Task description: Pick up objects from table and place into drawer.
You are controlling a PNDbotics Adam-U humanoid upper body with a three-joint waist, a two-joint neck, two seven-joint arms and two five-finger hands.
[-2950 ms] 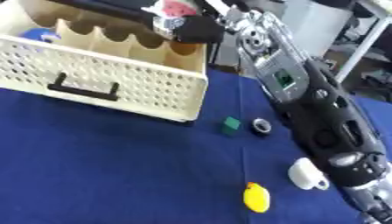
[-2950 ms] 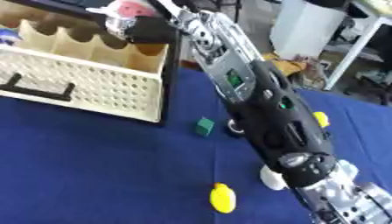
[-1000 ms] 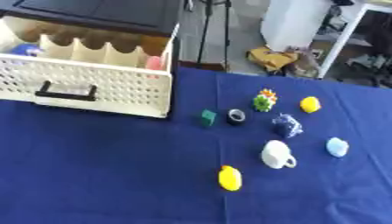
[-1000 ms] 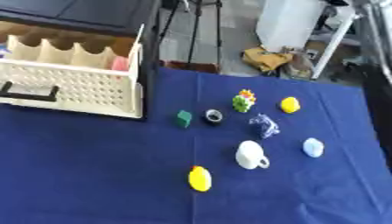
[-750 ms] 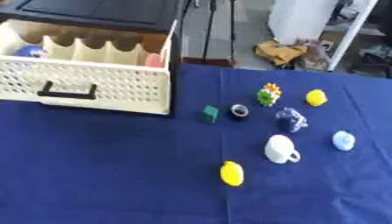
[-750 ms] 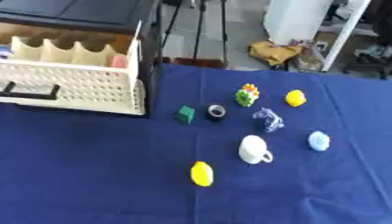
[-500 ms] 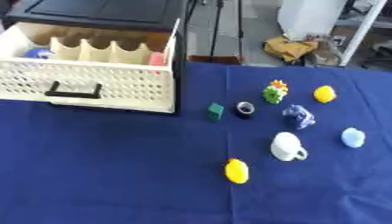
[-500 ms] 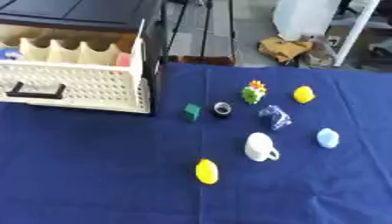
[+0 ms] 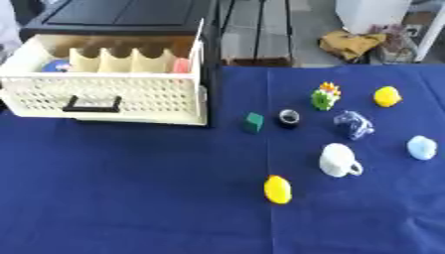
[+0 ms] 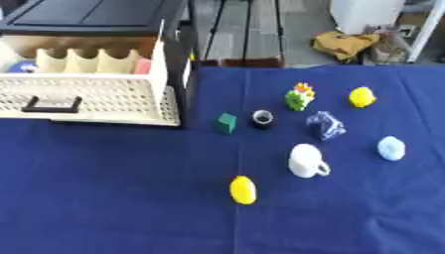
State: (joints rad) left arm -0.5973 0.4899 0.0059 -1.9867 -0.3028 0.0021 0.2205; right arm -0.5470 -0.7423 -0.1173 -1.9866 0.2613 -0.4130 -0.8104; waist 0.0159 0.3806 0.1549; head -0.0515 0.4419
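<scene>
A cream perforated drawer (image 9: 104,96) with a black handle stands pulled out at the left; a pink thing (image 9: 181,65) and a blue thing (image 9: 55,66) lie inside it. On the blue cloth lie a green cube (image 9: 253,122), a black ring-shaped piece (image 9: 288,117), a green and yellow toy (image 9: 325,96), a yellow object (image 9: 387,95), a dark blue crumpled item (image 9: 353,124), a white mug (image 9: 338,160), a pale blue object (image 9: 422,147) and a yellow oval thing (image 9: 277,189). Neither hand shows in either view.
A black cabinet top (image 9: 121,12) sits over the drawer. Beyond the table's far edge are a grey floor, dark rails (image 9: 258,30), a yellow-brown bundle (image 9: 355,43) and a white box (image 10: 365,15). The blue tablecloth (image 9: 130,198) fills the near half.
The right arm that reached over the drawer three seconds ago has left the views. Since then the whole picture has shifted as the camera moved; the pink thing now lies in the drawer, and the other objects lie as before.
</scene>
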